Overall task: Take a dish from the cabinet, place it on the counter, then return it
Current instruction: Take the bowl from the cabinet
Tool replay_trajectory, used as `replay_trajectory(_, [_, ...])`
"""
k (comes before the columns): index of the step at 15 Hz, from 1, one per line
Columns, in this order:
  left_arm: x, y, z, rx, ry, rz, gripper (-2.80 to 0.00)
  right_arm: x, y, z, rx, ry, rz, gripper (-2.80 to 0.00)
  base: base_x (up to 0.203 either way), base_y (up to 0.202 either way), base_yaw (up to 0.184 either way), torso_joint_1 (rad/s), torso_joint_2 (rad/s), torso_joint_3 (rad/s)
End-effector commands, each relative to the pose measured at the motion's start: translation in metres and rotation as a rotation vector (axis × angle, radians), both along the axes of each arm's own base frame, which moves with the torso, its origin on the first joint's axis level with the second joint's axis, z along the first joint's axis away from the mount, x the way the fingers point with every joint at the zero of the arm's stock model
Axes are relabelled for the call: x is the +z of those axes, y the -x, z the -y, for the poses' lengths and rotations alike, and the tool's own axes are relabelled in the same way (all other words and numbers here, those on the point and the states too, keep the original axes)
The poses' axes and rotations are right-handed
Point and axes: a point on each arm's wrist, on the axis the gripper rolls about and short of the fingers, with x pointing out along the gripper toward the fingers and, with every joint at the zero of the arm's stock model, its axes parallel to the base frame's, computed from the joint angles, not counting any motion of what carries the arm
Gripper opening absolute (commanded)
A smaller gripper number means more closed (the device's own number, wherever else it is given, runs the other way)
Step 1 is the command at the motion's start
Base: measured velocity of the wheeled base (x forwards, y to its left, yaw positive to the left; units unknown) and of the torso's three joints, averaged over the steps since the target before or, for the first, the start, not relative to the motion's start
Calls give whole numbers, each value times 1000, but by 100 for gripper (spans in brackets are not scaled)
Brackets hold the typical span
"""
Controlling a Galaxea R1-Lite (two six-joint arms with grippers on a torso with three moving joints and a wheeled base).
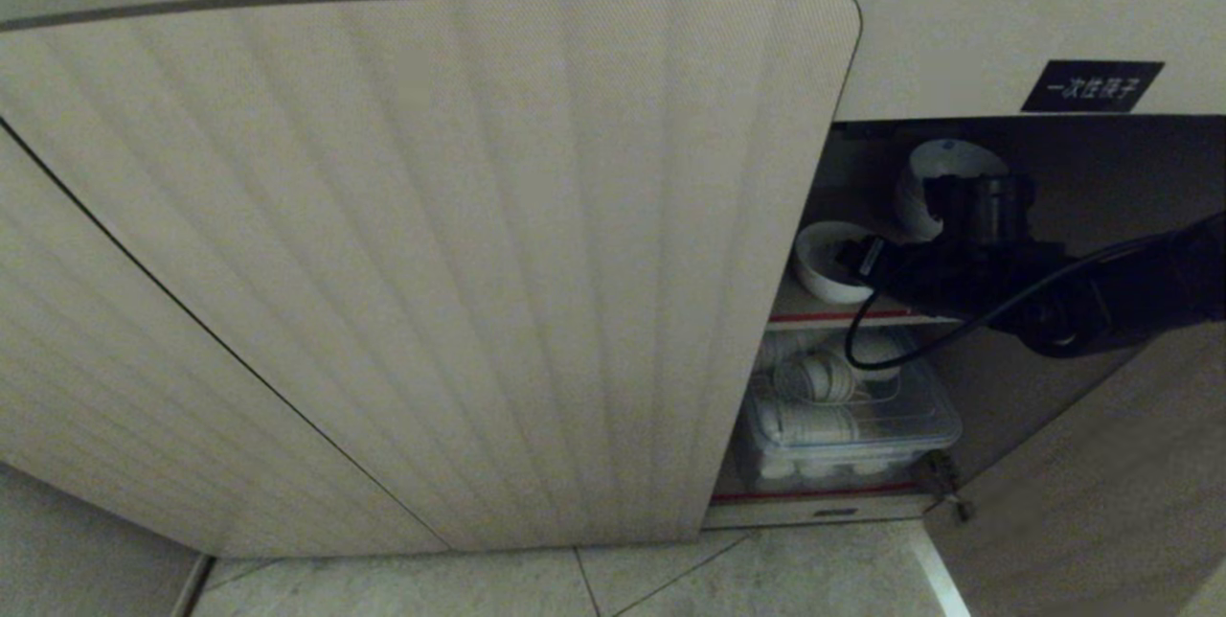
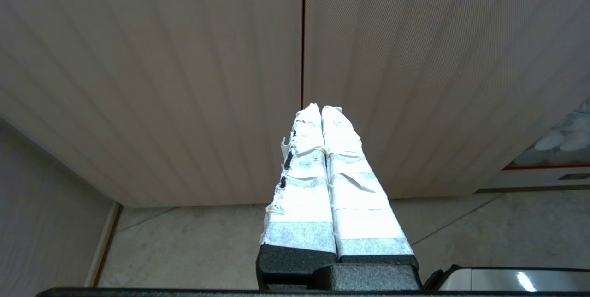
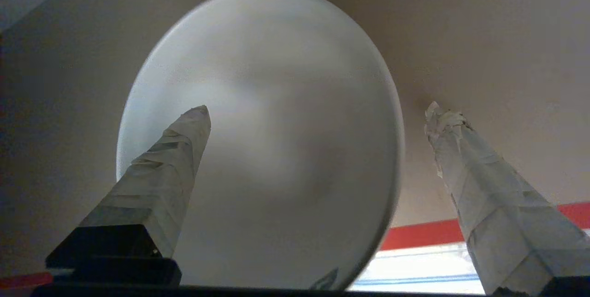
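At nine o'clock in the head view a wide ribbed door (image 1: pixel 431 262) of the cabinet (image 1: pixel 958 23) fills most of the frame, with pale floor (image 1: pixel 575 588) tiles below it at six o'clock. The left pincer (image 2: pixel 321 111) hangs parked before those ribbed doors, its taped fingers (image 2: pixel 304 186) pressed together with nothing between them. Past the door's edge, at three o'clock, the cabinet stands open: a black label (image 1: pixel 1092 85) with white characters sits on the front above the opening at about two o'clock. On the upper shelf (image 1: pixel 843 316), whose front edge is red, a white bowl (image 1: pixel 826 262) rests, and just beside it toward one o'clock a second white dish (image 1: pixel 943 167) shows partly behind the black right arm (image 1: pixel 1101 301) that reaches in from the right. Under the shelf, at about five o'clock, a clear bin (image 1: pixel 852 425) holds stacked white ware. In the right wrist view the right pincer (image 3: pixel 318 110) is spread wide apart, one taped finger (image 3: pixel 161 181) in front of the dish's (image 3: pixel 276 126) white surface and the other clear of its rim; whether either touches it cannot be told.
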Motion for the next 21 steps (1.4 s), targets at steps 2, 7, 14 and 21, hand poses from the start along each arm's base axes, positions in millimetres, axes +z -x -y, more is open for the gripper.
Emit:
replay_trajectory(2, [0, 0, 0, -1, 0, 0, -280, 0, -1, 0, -1, -2, 1, 0, 0, 0, 0, 0, 0, 0])
replay_trajectory(7, [0, 0, 0, -1, 0, 0, -280, -1, -1, 0, -1, -2, 0, 0, 0, 0, 0, 0, 0, 0])
replay_trajectory(14, [0, 0, 0, 0, 0, 0, -280, 1, -1, -1, -2, -9, 8, -280, 0, 0, 0, 0, 0, 0])
replay_trajectory(21, [0, 0, 0, -1, 0, 0, -280, 1, -1, 0, -3, -9, 8, -280, 0, 0, 0, 0, 0, 0])
